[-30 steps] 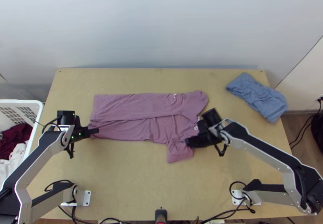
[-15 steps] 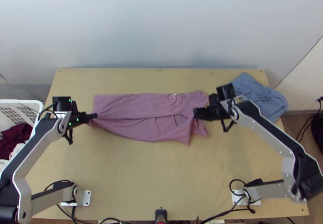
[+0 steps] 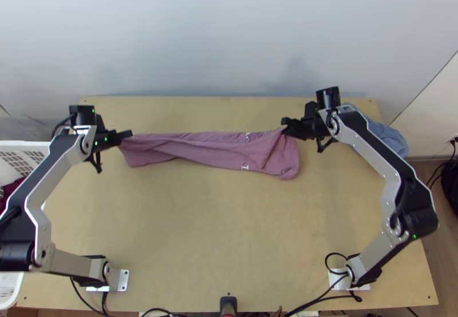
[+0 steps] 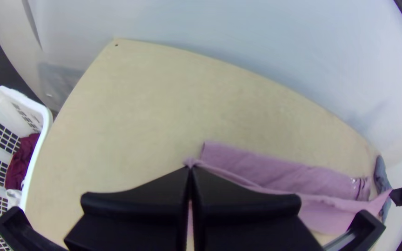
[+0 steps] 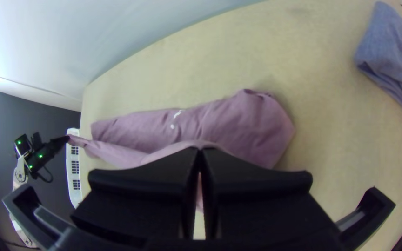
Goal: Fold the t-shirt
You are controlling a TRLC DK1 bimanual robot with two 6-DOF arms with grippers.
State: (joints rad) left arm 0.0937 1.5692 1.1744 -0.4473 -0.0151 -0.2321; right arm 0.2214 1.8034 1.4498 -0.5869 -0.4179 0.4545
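Creased mauve t-shirt (image 3: 220,152), long pinched strip

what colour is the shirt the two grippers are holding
The t-shirt is a dusty mauve-pink with bits of white print; it shows best in the right wrist view.

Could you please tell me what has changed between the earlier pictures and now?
The left pincer and the right pincer have both moved toward the far side of the table, carrying the near side of the t-shirt with them, so it now forms a narrower strip. Both grip it. The blue cloth and basket stayed put.
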